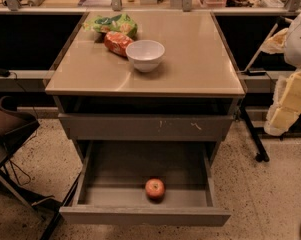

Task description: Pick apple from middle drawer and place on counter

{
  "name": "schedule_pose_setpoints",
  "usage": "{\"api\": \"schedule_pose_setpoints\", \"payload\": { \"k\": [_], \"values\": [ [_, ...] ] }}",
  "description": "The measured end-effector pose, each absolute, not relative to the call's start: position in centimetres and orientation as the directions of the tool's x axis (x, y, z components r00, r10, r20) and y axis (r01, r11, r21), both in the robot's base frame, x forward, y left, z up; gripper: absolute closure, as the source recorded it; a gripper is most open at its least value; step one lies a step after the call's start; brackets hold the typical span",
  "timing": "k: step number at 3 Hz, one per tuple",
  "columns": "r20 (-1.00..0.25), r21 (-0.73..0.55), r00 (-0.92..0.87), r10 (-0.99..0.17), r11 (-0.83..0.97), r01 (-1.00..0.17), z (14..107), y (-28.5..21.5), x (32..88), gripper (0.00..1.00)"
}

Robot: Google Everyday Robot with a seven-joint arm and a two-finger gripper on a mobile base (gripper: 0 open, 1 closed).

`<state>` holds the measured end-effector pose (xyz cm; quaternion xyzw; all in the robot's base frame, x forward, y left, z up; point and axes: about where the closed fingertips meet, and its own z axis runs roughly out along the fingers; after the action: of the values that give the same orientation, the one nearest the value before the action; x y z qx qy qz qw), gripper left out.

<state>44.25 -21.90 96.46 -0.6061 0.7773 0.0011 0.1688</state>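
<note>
The apple (155, 188), small and red, lies on the grey floor of the open middle drawer (115, 171), near its front wall and a little right of centre. Above the drawers is the tan counter (200, 59). My gripper (290, 104) shows as pale yellow and white parts at the right edge. It is level with the cabinet's upper front, well away from the apple and above it. It holds nothing that I can see.
On the counter stand a white bowl (145, 54), an orange-red snack bag (117, 42) and a green bag (112, 24). A scratched grey drawer front (140, 126) sits above the open drawer. A dark chair (10, 126) is at the left, black stand legs (252, 134) at the right.
</note>
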Motion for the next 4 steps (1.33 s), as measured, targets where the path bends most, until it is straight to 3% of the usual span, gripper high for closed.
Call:
{"api": "schedule_pose_setpoints", "payload": {
  "k": [2,4],
  "values": [
    [-0.498,0.031,-0.328,-0.803,0.361,-0.932,89.6,-25.3,43.7,0.00],
    [-0.580,0.085,-0.423,-0.696,0.465,-0.881,88.9,-28.1,42.0,0.00]
  ]
}}
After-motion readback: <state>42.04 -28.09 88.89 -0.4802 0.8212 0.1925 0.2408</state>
